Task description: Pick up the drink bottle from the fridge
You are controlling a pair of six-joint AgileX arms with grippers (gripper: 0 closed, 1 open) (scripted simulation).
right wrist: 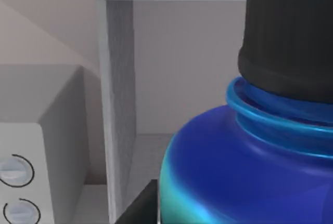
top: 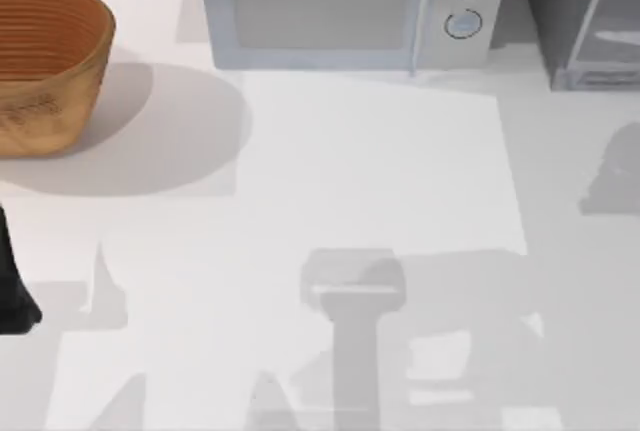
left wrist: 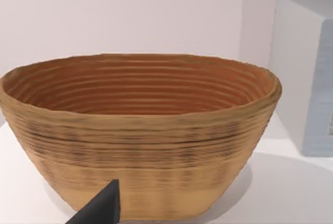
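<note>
The bottle point(right wrist: 244, 172) looms right against the right wrist camera, black cap up, with the fridge point(right wrist: 117, 104) shelves just behind it, so it seems to sit at the fridge's open front; a dark pincer fingertip point(right wrist: 138, 206) shows beside its base, though whether the right pincer is pinching it I cannot tell. If the hold is shallow or off-centre, the bottle could slip, tip, or knock the fridge frame on the way out. The left pincer point(left wrist: 99, 208) idles facing the basket point(left wrist: 140, 146) at the worktop's point(top: 370, 181) left; its spread cannot be told.

Blue drink bottle point(right wrist: 244, 167), black cap point(right wrist: 289, 31)
</note>
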